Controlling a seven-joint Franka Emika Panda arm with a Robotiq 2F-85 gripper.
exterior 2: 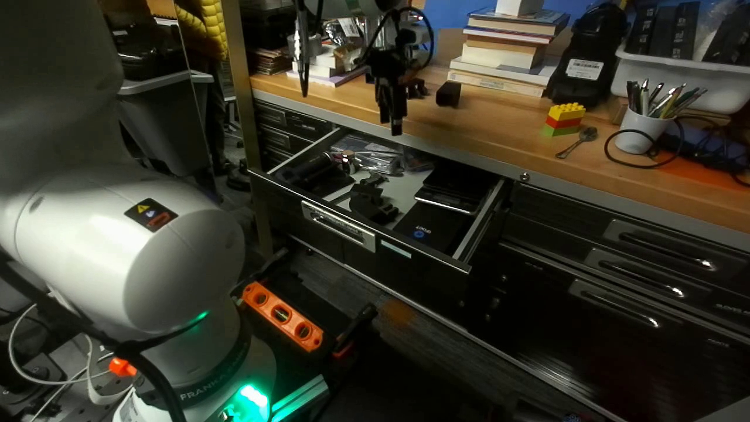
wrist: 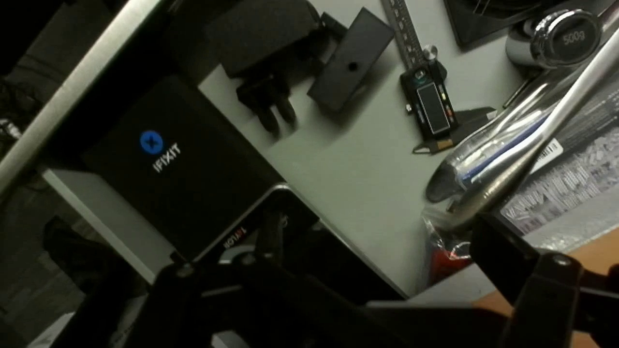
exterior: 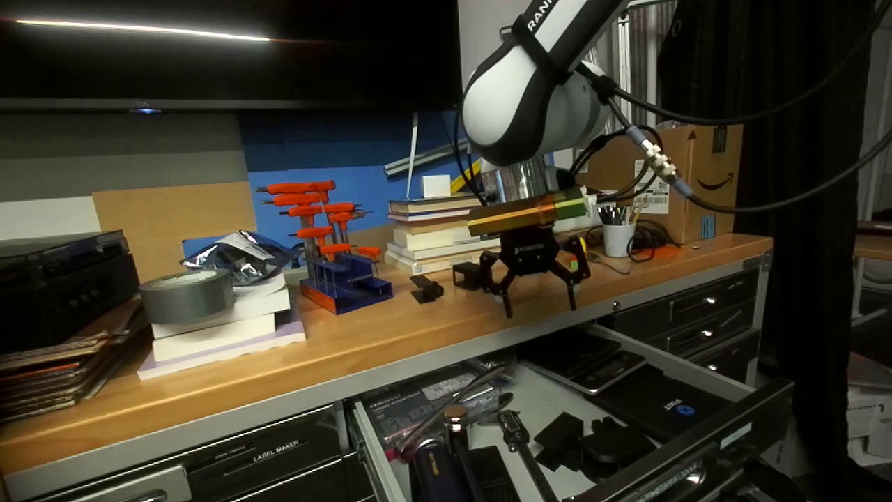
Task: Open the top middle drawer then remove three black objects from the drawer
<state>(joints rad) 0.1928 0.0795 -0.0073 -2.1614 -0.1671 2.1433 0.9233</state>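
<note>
The top middle drawer [exterior 2: 426,271] stands pulled out beneath the wooden bench [exterior: 390,335], wide and shallow, with a dark front, a shiny handle [exterior 2: 338,225], a small pale label [exterior 2: 396,249] and pale side walls. On its light floor you have small matte black objects [wrist: 350,58] lying close together near the front, between a digital caliper [wrist: 433,106] and a black IFIXIT case [wrist: 186,181]. A slim, silver-edged device marked TAYLOR [exterior: 617,369] lies farther back beside the case, and a shiny weight [wrist: 567,38] lies past the caliper. Two more small black pieces [exterior: 465,276] sit up on the bench near the stacked books [exterior: 432,240]. Farther along, a white cup [exterior: 614,240] holds pens [exterior: 613,214], and in an exterior view a white bin [exterior 2: 712,91] near it holds dark packages [exterior 2: 684,29]. Your arm [exterior: 536,97] reaches down from above, and your gripper [exterior: 541,305] hangs fingertips-down near the bench's front edge, well apart from the drawer's contents, its fingers spread wide and released.
</note>
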